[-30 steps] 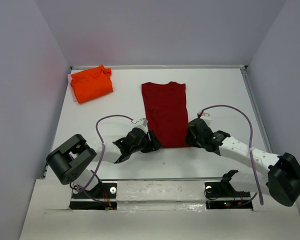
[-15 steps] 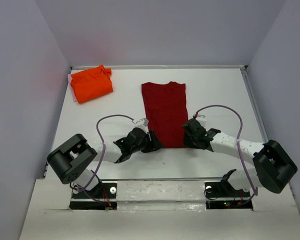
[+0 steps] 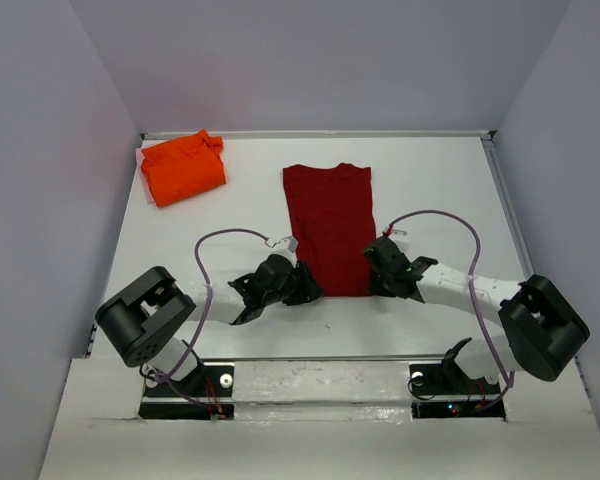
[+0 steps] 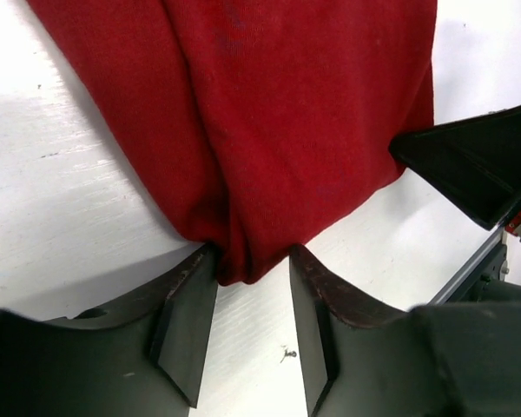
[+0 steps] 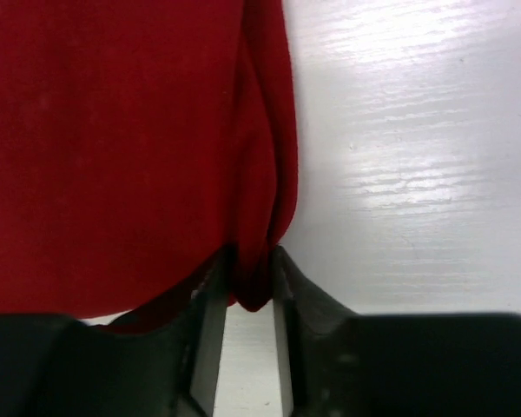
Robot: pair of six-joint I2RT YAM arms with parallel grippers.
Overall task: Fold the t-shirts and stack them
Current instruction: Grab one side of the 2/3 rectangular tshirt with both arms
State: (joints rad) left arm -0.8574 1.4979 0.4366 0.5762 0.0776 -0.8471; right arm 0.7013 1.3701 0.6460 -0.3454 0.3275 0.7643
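Red shirt (image 3: 329,225) laid flat mid-tabletop (image 3: 440,190), near corners pinched by left end effector (image 4: 247,300) and right end effector (image 5: 247,300), orange shirt (image 3: 183,166) folded flat at far-left corner.

Robot lab test cell. White table (image 3: 430,180) boxed by plain grey walls (image 3: 50,150). Arm bases (image 3: 185,385) bolted at near edge.

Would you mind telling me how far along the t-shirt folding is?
Done: the orange shirt lies folded flat at the far left corner. In hand: the red shirt is folded to a narrow strip, with the left tool and right tool pinching its near corners. Left: folding it and stacking the two.
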